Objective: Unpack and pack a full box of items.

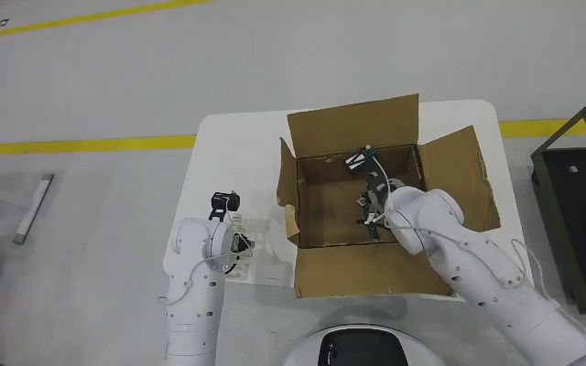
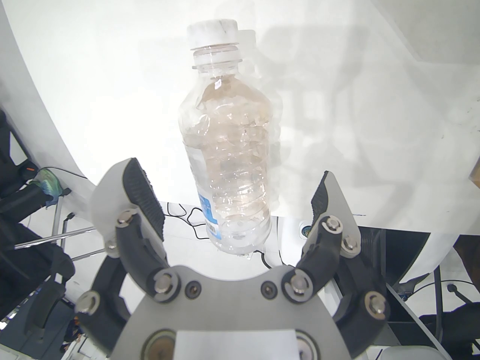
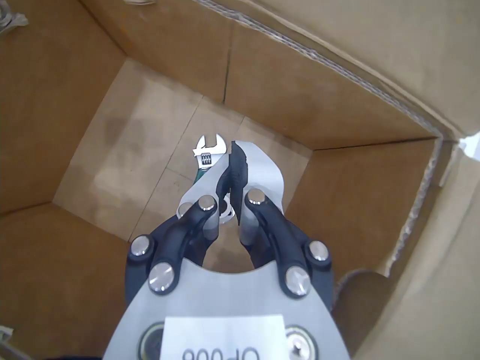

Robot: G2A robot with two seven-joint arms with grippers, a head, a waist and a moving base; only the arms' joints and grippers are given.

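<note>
1. As the left wrist view has it, the left gripper (image 2: 228,168) hangs over the table (image 2: 93,57) with its fingers spread wide, touching nothing. The bottle (image 2: 228,144) lies between them, base toward the palm and cap pointing straight away. Its long axis is in line with the gripper. Both pads stand beside its lower body, apart from it. Whether it rests on the table or sits just off it, I cannot tell.
2. Right wrist view: the right gripper (image 3: 225,166) is down inside the box (image 3: 337,95), shut on nothing, with a wrench (image 3: 207,153) beyond it. The handle runs behind the left finger, and the head lies just left of the tips on the box floor.
3. Top view: the box stands open on the table's right part with the right arm reaching into it. The left arm is over the left part, apart from the box.
4. Judgement: the left arm is nearer the bottle. Closing would take it across its width, low down, so the cap end may swing. Whether the wrench has been put in or is still to be taken out is unclear.
</note>
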